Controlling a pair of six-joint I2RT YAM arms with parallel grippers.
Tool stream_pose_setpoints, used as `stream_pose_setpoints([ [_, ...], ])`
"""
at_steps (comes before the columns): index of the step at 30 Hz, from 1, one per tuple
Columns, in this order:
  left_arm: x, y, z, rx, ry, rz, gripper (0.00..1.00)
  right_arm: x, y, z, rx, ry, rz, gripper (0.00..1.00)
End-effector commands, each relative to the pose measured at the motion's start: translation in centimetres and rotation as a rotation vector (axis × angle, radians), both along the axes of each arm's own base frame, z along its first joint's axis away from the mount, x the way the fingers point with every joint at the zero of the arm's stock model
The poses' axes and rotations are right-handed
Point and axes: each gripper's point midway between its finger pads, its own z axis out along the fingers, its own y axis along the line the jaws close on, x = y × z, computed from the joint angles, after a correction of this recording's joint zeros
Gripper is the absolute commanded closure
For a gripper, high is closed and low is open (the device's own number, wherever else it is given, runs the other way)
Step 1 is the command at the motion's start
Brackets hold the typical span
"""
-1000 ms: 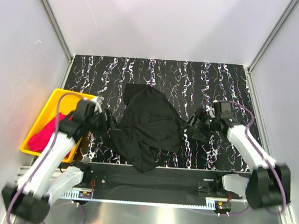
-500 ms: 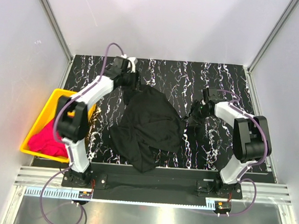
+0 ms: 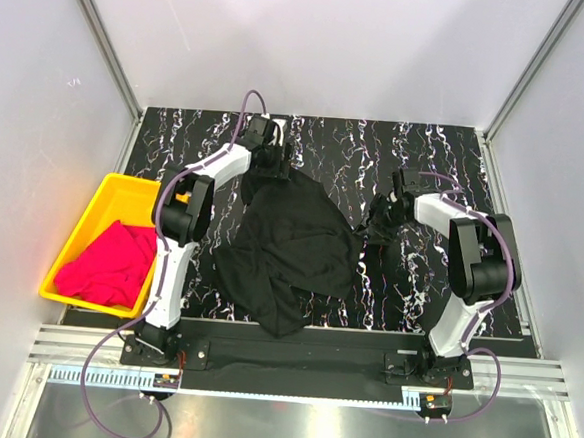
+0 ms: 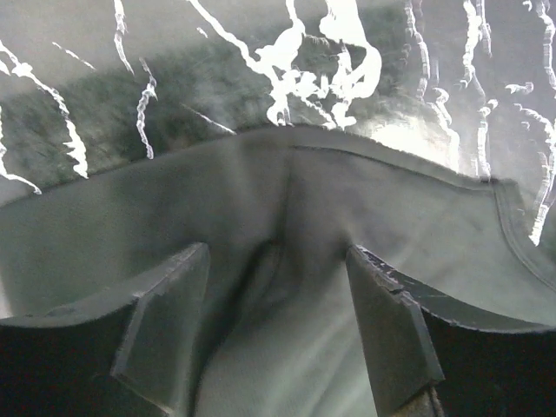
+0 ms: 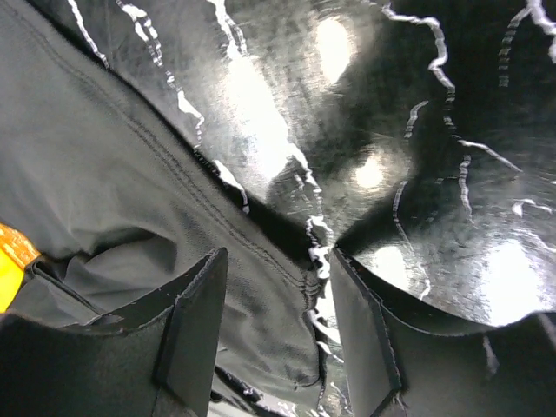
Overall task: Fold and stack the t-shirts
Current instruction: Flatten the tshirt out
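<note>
The black t-shirt (image 3: 290, 244) lies crumpled in the middle of the marbled table. My left gripper (image 3: 272, 165) is at its far top edge, jaws open, with cloth (image 4: 278, 287) between the fingers. My right gripper (image 3: 380, 225) is at the shirt's right edge, jaws open, with the hemmed edge (image 5: 261, 295) between the fingers. The pink t-shirt (image 3: 108, 264) lies bunched in the yellow tray (image 3: 123, 192) at the left.
The black marbled tabletop (image 3: 427, 158) is bounded by grey walls on three sides. The yellow tray sits at the table's left edge. The arm bases stand on the black rail (image 3: 293, 344) at the near edge.
My left arm swung from beside the yellow tray up to the black shirt's far edge. My right gripper shifted slightly left along the shirt's right edge. The pink shirt is now uncovered.
</note>
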Motion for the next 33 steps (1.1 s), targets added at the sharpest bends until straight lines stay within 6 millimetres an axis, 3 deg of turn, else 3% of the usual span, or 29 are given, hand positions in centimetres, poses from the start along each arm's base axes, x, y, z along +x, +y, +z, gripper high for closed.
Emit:
stream_pose_setpoints([
  [1,2.1,-0.5,1.2,-0.024,-0.063,0.029,0.3,1.2,0.8,0.0,-0.005,-0.04,0.041,0.42],
  [4,1.7,-0.7,0.4,-0.035,-0.04,0.019,0.39,1.6,1.0,-0.4,-0.005,-0.039,0.047,0.44],
  [8,1.7,-1.1,0.6,-0.05,-0.039,0.011,0.62,2.2,1.4,-0.7,0.006,-0.036,0.058,0.52],
  [9,1.9,-1.1,0.7,-0.056,-0.041,0.008,0.73,2.3,1.5,-0.6,0.01,-0.037,0.058,0.57],
  [12,2.1,-1.1,1.6,-0.069,-0.048,0.005,0.89,2.4,1.6,-0.7,0.013,-0.033,0.055,0.74],
  [13,2.2,-1.1,2.0,-0.073,-0.051,0.007,0.96,2.4,1.7,-0.4,0.014,-0.037,0.051,0.88],
  [14,2.3,-1.0,2.6,-0.078,-0.053,0.014,1.0,2.4,1.7,-0.2,0.016,-0.039,0.05,0.94],
  [15,2.6,-0.6,3.7,-0.084,-0.07,0.025,1.0,2.5,1.6,-0.1,0.012,-0.043,0.046,1.0],
  [17,2.7,-0.2,5.0,-0.092,-0.083,0.036,1.0,2.7,1.5,1.1,0.007,-0.073,0.04,1.0],
  [21,2.8,1.3,10.3,-0.122,-0.151,0.064,1.0,3.5,0.8,4.8,-0.026,-0.178,0.036,1.0],
  [22,2.5,1.6,13.2,-0.144,-0.193,0.067,1.0,3.9,0.8,6.9,-0.026,-0.229,0.043,1.0],
  [25,1.9,2.7,18.1,-0.178,-0.265,0.083,1.0,4.0,1.0,11.5,0.003,-0.322,0.044,1.0],
  [26,1.2,2.9,21.5,-0.192,-0.327,0.077,1.0,3.9,1.3,12.8,0.023,-0.344,0.045,1.0],
  [27,0.6,3.1,23.7,-0.201,-0.367,0.07,1.0,3.7,2.2,14.5,0.078,-0.369,0.067,1.0],
  [28,-1.4,3.2,29.5,-0.239,-0.474,0.032,1.0,2.7,4.1,18.8,0.183,-0.427,0.106,1.0],
  [29,-2.2,3.4,31.5,-0.253,-0.509,0.021,1.0,2.0,4.6,21.3,0.215,-0.48,0.121,1.0],
  [30,-4.2,3.9,35.4,-0.275,-0.586,0.012,1.0,1.0,5.6,23.0,0.239,-0.516,0.16,1.0],
  [32,-6.3,4.2,38.3,-0.297,-0.647,-0.006,1.0,-1.0,6.3,26.7,0.256,-0.62,0.219,1.0],
  [33,-7.6,4.4,40.0,-0.309,-0.68,-0.015,1.0,-1.8,6.6,27.5,0.263,-0.646,0.237,1.0],
])
